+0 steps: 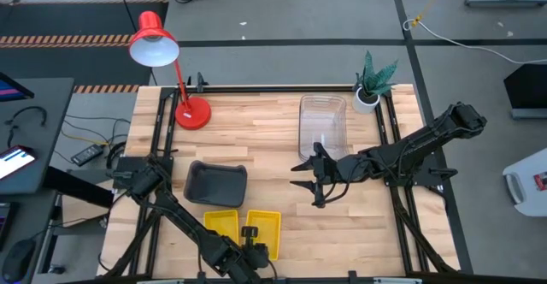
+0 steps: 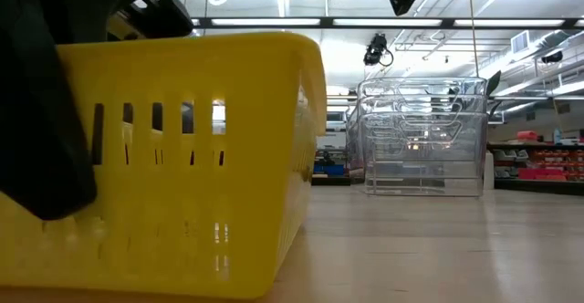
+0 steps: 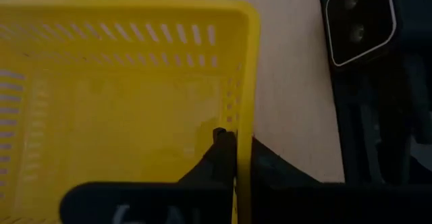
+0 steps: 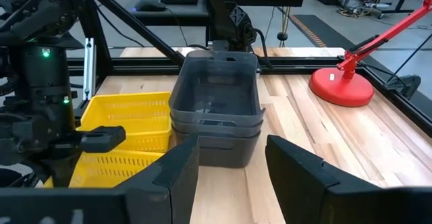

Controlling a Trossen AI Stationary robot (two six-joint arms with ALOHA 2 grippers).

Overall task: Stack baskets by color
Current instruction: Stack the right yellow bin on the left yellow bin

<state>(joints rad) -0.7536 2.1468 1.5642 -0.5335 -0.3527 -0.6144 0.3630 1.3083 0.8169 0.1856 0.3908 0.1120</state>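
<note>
Two yellow baskets (image 1: 220, 224) (image 1: 267, 222) sit side by side at the table's near edge. My left gripper (image 1: 252, 233) is shut on the right one (image 3: 121, 109), which rests flat on its bottom (image 2: 182, 157). Two dark grey baskets (image 1: 215, 183) (image 4: 216, 106) are nested in a stack just behind the yellow ones. Clear baskets (image 1: 322, 126) (image 2: 422, 139) are stacked at the far right. My right gripper (image 1: 313, 181) (image 4: 229, 177) hovers open above the middle of the table, in front of the clear stack and touching nothing. My left gripper pinches the rim of the right yellow basket's near wall (image 3: 243, 126), toward that wall's left end. One finger (image 3: 219, 150) is inside the basket and one (image 3: 270, 166) outside. The fingers slant down from above. The basket stands upright with its bottom on the table.
A red desk lamp (image 1: 192, 111) stands at the far left, its base also visible in the right wrist view (image 4: 341, 86). A small potted plant (image 1: 369, 91) stands at the far right corner. Bare wood lies between the grey stack and the clear stack.
</note>
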